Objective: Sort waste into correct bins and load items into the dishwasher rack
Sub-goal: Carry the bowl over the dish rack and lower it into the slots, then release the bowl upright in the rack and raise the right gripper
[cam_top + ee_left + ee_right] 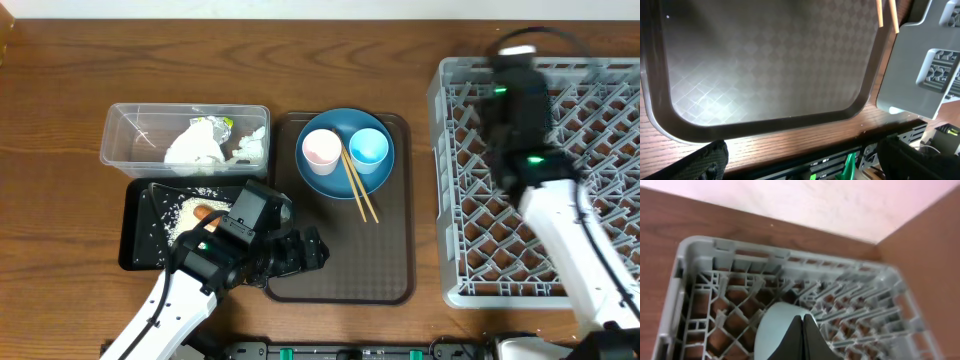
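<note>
My right gripper [802, 317] is shut with nothing between its fingers, just above a pale blue bowl [772, 330] that lies upside down in the grey dishwasher rack [600, 180]. From overhead the right gripper [515, 62] is over the rack's far left part and hides the bowl. My left gripper [300, 250] hangs wide open and empty over the near edge of the brown serving tray [765, 65]. A pink cup [321, 148], a light blue cup [369, 147] and chopsticks [355, 185] rest on a blue plate [345, 120].
The clear tub [125, 135] holds crumpled white napkins [200, 145]. The black tray [140, 225] in front of it holds rice grains [185, 212] and a carrot [205, 211]. My left arm crosses the black tray's near right corner. The brown serving tray lies below the left gripper.
</note>
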Motion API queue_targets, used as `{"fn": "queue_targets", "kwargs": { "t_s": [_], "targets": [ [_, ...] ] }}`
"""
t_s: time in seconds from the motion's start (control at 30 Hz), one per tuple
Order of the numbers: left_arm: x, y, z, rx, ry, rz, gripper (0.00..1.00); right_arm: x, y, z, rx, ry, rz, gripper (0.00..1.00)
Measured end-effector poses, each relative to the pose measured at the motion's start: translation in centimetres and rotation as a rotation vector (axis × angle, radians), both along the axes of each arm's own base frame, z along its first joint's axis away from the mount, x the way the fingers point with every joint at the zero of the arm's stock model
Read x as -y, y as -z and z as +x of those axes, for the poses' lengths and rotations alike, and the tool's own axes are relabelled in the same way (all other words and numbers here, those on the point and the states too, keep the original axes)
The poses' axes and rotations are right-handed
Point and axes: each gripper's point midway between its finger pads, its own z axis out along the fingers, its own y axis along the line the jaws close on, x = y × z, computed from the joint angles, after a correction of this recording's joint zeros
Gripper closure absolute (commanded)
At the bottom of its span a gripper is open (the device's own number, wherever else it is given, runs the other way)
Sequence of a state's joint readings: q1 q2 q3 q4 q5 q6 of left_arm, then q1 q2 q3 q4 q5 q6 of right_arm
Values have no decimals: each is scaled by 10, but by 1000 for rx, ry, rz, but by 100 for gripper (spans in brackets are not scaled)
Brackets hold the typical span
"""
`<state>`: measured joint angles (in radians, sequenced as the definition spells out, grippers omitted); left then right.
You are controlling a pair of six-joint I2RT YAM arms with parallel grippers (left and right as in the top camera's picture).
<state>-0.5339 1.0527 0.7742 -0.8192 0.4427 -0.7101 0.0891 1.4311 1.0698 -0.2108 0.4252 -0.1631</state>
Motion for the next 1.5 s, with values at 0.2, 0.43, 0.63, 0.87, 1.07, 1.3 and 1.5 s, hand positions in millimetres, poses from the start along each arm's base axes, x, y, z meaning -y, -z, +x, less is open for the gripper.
{"fn": "queue_targets", "kwargs": {
  "t_s": [0.2, 0.43, 0.63, 0.87, 1.07, 1.3, 1.5],
  "targets": [
    [0, 0, 0, 0, 0, 0, 2, 41, 31, 1, -41, 14, 245, 99],
    [0, 0, 0, 0, 0, 0, 2, 65, 76, 3, -108, 78, 407, 99],
    [0, 0, 0, 0, 0, 0, 2, 54, 105, 5, -163, 80, 507, 99],
    [0, 0, 0, 0, 0, 0, 2, 29, 102, 10, -155, -6, 635, 99],
    [0, 0, 0, 1, 0, 0, 2, 10, 98, 11, -160, -91, 717, 99],
    [0, 0, 0, 0, 0, 0, 2, 4, 89, 11, -146, -112, 748, 99],
    [0, 0, 0, 0, 0, 0, 2, 13, 51, 0, -71, -79, 685, 99]
  ]
}}
